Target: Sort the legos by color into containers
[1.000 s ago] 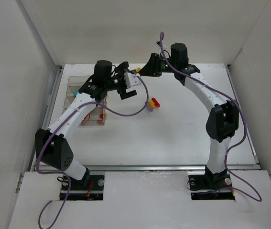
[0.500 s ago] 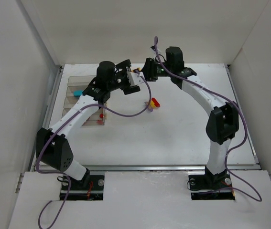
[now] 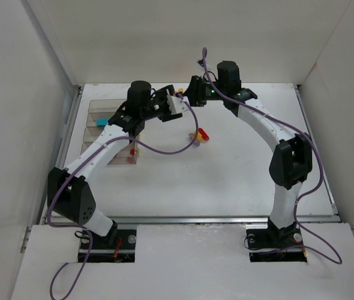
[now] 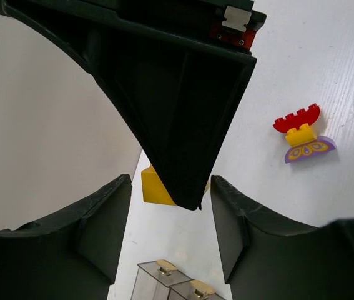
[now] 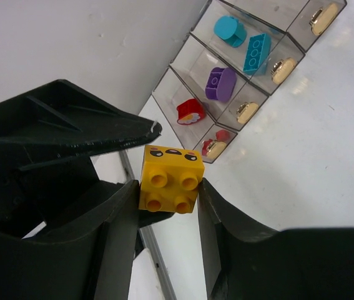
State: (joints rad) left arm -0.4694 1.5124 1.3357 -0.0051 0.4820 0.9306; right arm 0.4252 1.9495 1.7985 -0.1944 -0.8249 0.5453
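Note:
A yellow lego point(image 5: 170, 179) with a printed face is pinched between the fingers of my right gripper point(image 5: 167, 187), studs toward that camera, in the air at the back of the table. My left gripper point(image 4: 170, 181) faces it, one finger on either side of the same brick point(image 4: 155, 187), with a thin gap showing; it is open. The right gripper's black fingers point(image 4: 183, 112) hide most of the brick in the left wrist view. The containers point(image 5: 301, 25) hold teal point(image 5: 256, 51), purple point(image 5: 220, 83) and red point(image 5: 190, 111) legos.
A small stack of red, yellow and purple legos point(image 3: 200, 134) lies on the white table to the right of the containers point(image 3: 95, 106). White walls close in the left, back and right. Both arms meet at the back centre.
My left gripper has moved right to meet the right gripper and its jaws have narrowed around the yellow brick. The right arm came a little to the left, still holding the brick.

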